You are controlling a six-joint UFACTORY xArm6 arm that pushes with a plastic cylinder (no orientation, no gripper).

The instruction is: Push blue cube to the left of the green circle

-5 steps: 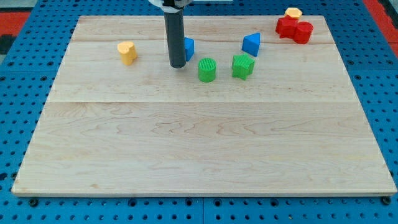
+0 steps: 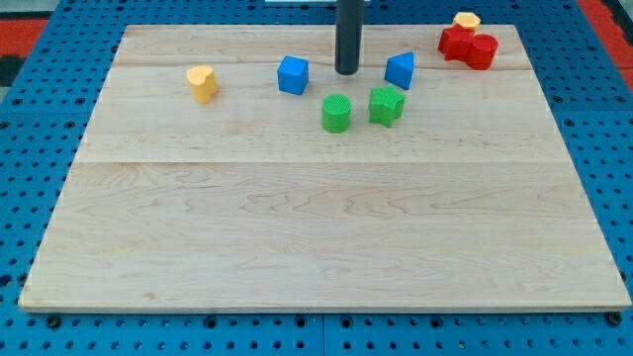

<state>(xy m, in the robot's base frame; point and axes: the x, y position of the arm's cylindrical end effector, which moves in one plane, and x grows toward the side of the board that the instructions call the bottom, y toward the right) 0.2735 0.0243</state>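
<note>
The blue cube [image 2: 293, 75] sits on the wooden board [image 2: 316, 227] near the view's top, up and to the left of the green circle [image 2: 336, 113]. A small gap separates them. My tip [image 2: 346, 72] is to the right of the blue cube and above the green circle, touching neither. It stands between the blue cube and a second blue block [image 2: 400, 70], a wedge-like shape.
A green block with a star-like outline [image 2: 387, 105] sits just right of the green circle. A yellow heart-shaped block [image 2: 203, 83] lies at the left. Red blocks [image 2: 467, 45] with a yellow block [image 2: 466, 20] behind them cluster at the top right corner.
My tip has moved right and back, from the blue cube's left side to its right side. The green circle has shifted slightly right. The blue cube is now in full view.
</note>
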